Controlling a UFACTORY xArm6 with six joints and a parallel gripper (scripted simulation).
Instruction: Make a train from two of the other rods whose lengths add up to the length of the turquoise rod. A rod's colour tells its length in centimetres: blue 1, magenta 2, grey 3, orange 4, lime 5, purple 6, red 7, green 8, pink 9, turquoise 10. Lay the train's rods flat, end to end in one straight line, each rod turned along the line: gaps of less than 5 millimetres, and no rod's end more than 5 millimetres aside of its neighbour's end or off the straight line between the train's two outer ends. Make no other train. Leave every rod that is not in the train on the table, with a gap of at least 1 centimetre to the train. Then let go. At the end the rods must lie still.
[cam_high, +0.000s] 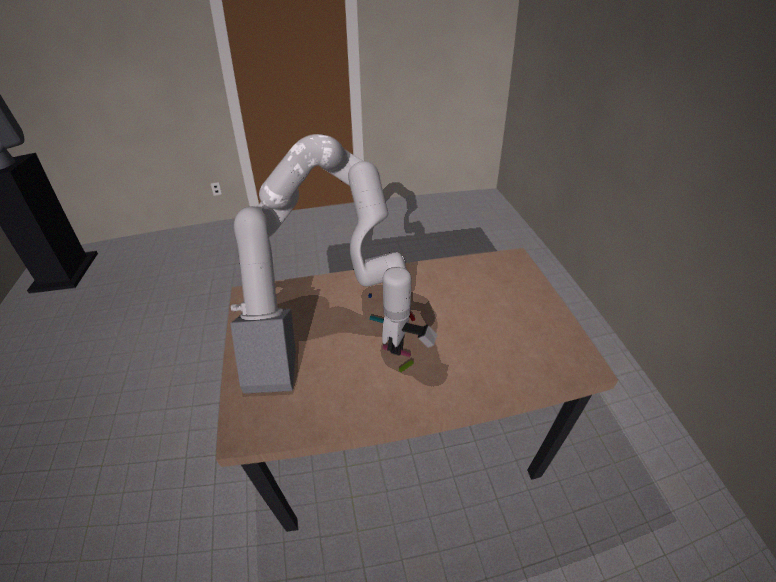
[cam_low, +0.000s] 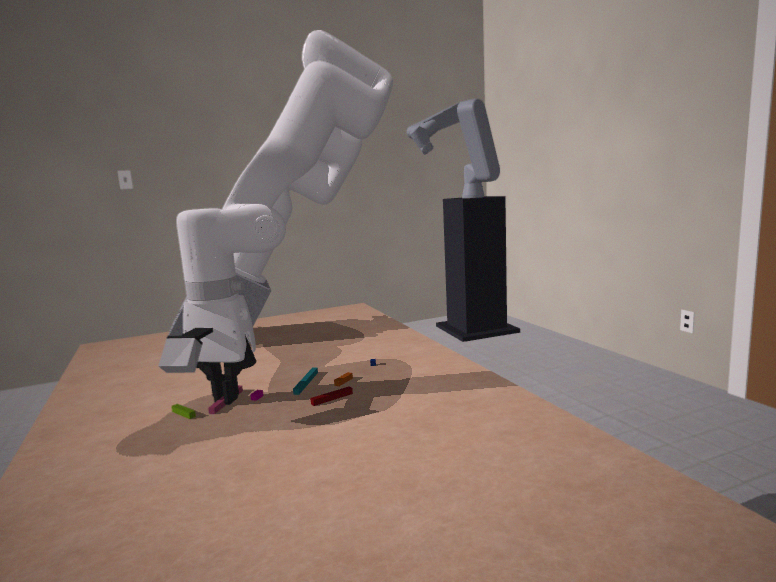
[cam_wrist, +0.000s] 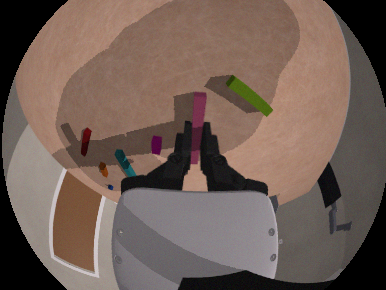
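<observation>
"How is the gripper (cam_high: 394, 352) (cam_low: 224, 400) (cam_wrist: 196, 132) standing?"

"Its fingers are standing nearly closed, and they're gripping the pink rod (cam_high: 406, 353) (cam_low: 216, 406) (cam_wrist: 199, 110) by its sides, with both rod ends poking out."

"Which way is that rod pointing?"

"In the wrist view its long axis is running up the picture, leaning a touch right at the top. In the top view it's running left to right, its right end dipping slightly. It's lying level, low at the table (cam_high: 501, 313) (cam_low: 438, 488) (cam_wrist: 310, 125); I can't tell whether it's touching."

"What's nearest to it?"

"In the wrist view, the lime rod (cam_high: 406, 364) (cam_low: 183, 410) (cam_wrist: 250, 96) is lying right of the pink rod, slanting, and the magenta rod (cam_low: 256, 394) (cam_wrist: 156, 145) is lying left of it. Both are staying apart from it."

"And farther out?"

"Beyond the magenta rod, seen from the pink rod, the turquoise rod (cam_high: 376, 318) (cam_low: 305, 380) (cam_wrist: 125, 162) is lying, its long axis running roughly the pink rod's way. The red rod (cam_high: 412, 317) (cam_low: 331, 395) (cam_wrist: 85, 142) and the orange rod (cam_low: 343, 379) (cam_wrist: 103, 169) are lying farther from the pink rod, both on its magenta side."

"The blue rod (cam_high: 369, 295) (cam_low: 372, 362) (cam_wrist: 110, 187)?"

"It's sitting well apart from the pink rod, past the turquoise one. It's looking too small for me to read its axis."
</observation>
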